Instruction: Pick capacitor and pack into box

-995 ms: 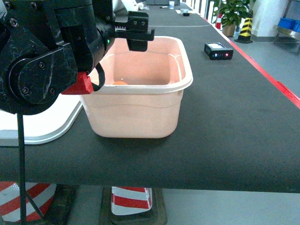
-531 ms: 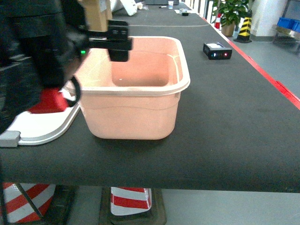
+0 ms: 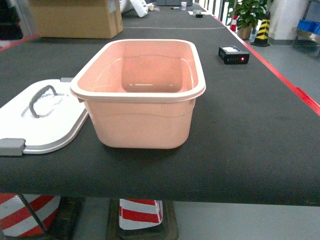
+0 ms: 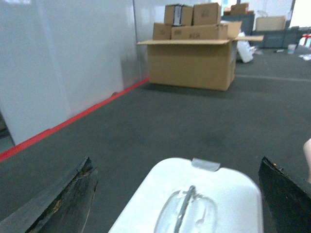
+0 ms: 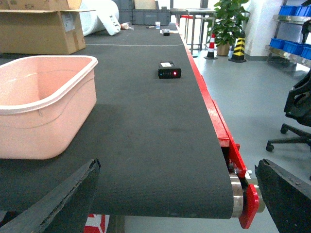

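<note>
With both grippers [image 4: 177, 194] [image 5: 177, 194] spread wide and empty, I see no capacitor, so I'd search before reaching; the box [image 3: 145, 125] sits open beside its lid [image 3: 45, 120].

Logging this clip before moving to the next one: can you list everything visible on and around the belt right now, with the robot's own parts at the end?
box: one, peach-pink, open, mid-belt
lid: one, white with grey handle and latch, flat on the belt against the box's left side
black device: one, lit red and green lights, right of the box, farther back
conveyor belt: one, black with red edge
cardboard carton: one large brown, open, smaller cartons stacked on it, left side of belt, behind the lid
potted plant: one, green, on the floor
striped cones: yellow-black and red-white, near the plant
blue bins: on shelving, far right
office chair: one, black, right floor
left gripper: open, above the lid
right gripper: open, over the belt's near edge
</note>
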{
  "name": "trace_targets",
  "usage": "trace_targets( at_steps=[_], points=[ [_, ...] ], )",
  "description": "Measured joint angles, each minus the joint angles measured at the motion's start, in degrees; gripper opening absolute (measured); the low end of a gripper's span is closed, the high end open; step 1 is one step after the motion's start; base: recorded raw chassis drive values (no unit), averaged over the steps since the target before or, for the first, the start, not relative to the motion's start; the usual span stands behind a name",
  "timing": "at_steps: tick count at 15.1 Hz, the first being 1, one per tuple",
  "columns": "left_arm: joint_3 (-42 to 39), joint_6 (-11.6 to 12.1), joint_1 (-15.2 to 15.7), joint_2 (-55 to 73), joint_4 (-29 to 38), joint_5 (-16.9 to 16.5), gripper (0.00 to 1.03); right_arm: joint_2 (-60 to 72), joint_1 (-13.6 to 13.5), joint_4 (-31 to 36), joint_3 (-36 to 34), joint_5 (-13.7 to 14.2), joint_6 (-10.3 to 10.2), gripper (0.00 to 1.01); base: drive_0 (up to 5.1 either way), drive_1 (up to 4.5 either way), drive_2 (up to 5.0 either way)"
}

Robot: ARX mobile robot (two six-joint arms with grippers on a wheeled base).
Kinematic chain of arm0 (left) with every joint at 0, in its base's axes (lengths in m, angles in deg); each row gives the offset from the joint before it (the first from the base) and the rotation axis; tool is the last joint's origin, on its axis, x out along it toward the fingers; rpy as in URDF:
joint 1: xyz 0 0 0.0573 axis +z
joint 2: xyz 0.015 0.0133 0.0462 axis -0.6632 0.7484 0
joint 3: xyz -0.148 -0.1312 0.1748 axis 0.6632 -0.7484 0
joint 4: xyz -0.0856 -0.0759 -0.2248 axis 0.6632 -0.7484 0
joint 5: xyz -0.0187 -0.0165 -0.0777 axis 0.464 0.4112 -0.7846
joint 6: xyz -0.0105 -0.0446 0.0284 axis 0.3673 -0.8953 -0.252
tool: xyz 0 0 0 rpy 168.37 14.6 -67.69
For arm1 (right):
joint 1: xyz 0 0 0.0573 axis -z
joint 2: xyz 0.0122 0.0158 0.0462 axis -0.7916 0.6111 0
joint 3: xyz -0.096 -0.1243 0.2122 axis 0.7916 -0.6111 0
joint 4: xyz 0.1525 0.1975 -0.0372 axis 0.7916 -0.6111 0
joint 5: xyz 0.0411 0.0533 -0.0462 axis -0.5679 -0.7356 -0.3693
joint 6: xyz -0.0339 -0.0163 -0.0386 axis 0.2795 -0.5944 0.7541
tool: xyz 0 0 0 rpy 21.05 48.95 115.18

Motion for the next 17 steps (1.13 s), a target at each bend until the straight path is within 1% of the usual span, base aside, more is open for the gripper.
trace_targets(
  at_steps=[1,2,3,4,5,7,11,12,13,14,16,17],
  points=[
    [0.24,0.98,3.19,4.09,-0.15,-2.36,0.98,0.00,0.00,-0.07,0.00,0.00,0.00,0.98,0.0,0.00,0.0],
    [1.55,1.84,5.70,9.99,0.31,-5.27,0.98,0.00,0.00,-0.07,0.00,0.02,0.00,0.98,0.0,0.00,0.0],
    [8.81,2.78,8.92,21.59,0.74,-9.99,0.98,0.00,0.00,-0.04,0.00,0.00,0.00,0.98,0.0,0.00,0.0],
    [24.46,5.84,9.25,35.43,-4.68,-14.03,0.98,0.00,0.00,-0.04,0.00,0.02,0.00,0.98,0.0,0.00,0.0],
    [29.38,5.97,9.16,38.88,-6.91,-14.97,0.98,0.00,0.00,-0.04,0.00,0.00,0.00,0.98,0.0,0.00,0.0],
    [35.01,6.10,9.18,42.34,-8.37,-15.10,0.98,0.00,0.00,-0.04,0.00,0.00,0.00,0.98,0.0,0.00,0.0],
    [40.02,5.84,9.29,45.18,-11.15,-15.17,0.98,0.00,0.00,-0.07,0.00,0.00,0.00,0.98,0.0,0.00,0.0],
    [42.14,5.29,9.29,46.40,-13.66,-15.52,0.98,0.00,0.00,-0.04,0.00,0.00,0.00,0.98,0.0,0.00,0.0],
    [44.78,2.84,9.29,47.41,-16.31,-16.35,0.86,0.00,0.00,-0.07,0.00,0.00,0.00,0.98,0.0,0.00,0.0],
    [45.18,2.29,9.29,47.50,-16.52,-16.68,0.74,0.00,0.00,-0.04,0.00,0.00,0.00,0.98,0.0,0.00,0.0],
    [45.18,1.44,9.27,47.60,-18.03,-17.84,0.46,0.00,0.00,-0.04,0.00,0.00,0.00,0.98,0.0,0.00,0.0],
    [45.09,1.36,9.27,47.60,-18.08,-17.94,0.35,0.00,0.00,-0.04,0.00,0.00,0.00,0.98,0.0,0.00,0.0]
  ],
)
